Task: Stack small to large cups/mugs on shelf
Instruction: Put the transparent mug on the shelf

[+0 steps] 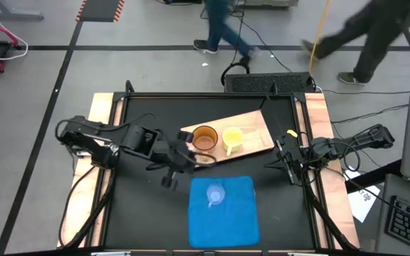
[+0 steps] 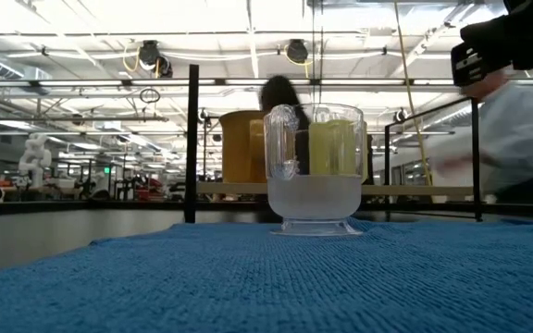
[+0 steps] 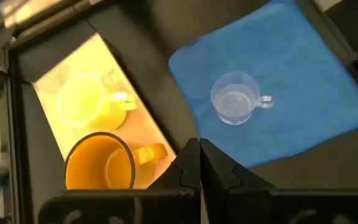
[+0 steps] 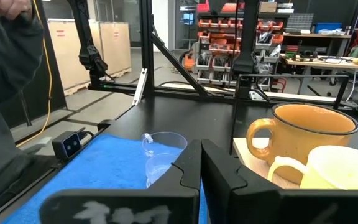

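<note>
The amber-brown mug [image 1: 205, 138] and the yellow mug [image 1: 232, 139] stand upright side by side on the light-wood shelf board [image 1: 255, 126], which lies flat on the black table. The clear cup [image 1: 216, 193] stands upright on the blue mat [image 1: 226, 217], nearer the front; it also shows in the low view [image 2: 313, 176]. My left gripper [image 3: 199, 152] is shut and empty, raised above the table next to the amber mug [image 3: 101, 168]. My right gripper [image 4: 199, 155] is shut and empty, low over the table's right side, pointing toward the mugs.
A black frame [image 1: 127, 99] borders the table's sides and far edge. People walk on the floor beyond the far edge [image 1: 223, 28], and a grey sleeve [image 4: 5, 93] shows in the right wrist view. Bare black tabletop [image 1: 141, 213] lies left of the mat.
</note>
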Available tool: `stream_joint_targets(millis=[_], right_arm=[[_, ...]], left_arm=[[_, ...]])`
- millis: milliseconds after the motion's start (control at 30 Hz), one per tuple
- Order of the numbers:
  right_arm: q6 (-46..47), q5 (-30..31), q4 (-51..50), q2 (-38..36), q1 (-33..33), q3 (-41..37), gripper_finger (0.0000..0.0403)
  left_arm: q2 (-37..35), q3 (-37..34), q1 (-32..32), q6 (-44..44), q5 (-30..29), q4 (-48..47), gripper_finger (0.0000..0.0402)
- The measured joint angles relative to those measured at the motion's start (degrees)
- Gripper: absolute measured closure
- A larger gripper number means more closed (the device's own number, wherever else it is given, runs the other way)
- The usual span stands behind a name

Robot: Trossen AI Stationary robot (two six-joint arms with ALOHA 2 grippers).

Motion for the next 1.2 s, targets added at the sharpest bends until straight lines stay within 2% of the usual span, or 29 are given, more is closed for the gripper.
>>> stream_joint_targets(millis=[133, 267, 567, 733, 1000, 1200], right_arm=[[-0.02, 0.00, 0.02, 0.00, 0.02, 0.00, 0.0403], [0.00, 0.00, 0.02, 0.00, 0.02, 0.00, 0.0403], [0.00, 0.00, 0.03, 0.00, 0.00, 0.00, 0.0403], [0.44, 0.00, -0.13, 0.00, 0.00, 0.00, 0.0403], [0.44, 0.00, -0.45, 0.00, 0.02, 0.00, 0.0403], [0.35, 0.00, -0.42, 0.00, 0.00, 0.00, 0.0403]], left_arm=[[-4.39, -2.45, -0.78, -1.88, -2.26, 0.14, 0.0401], [-10.24, -8.44, -0.81, -3.64, -4.48, 2.28, 0.0401], [-24.58, -27.99, -0.89, -4.85, -5.22, 19.12, 0.0401], [-30.74, -37.61, -2.37, -3.67, -14.67, 25.15, 0.0401], [-40.82, -51.95, -4.61, -2.57, -15.01, 40.75, 0.0401], [-45.23, -59.95, -4.52, -4.09, -16.62, 45.90, 0.0401]])
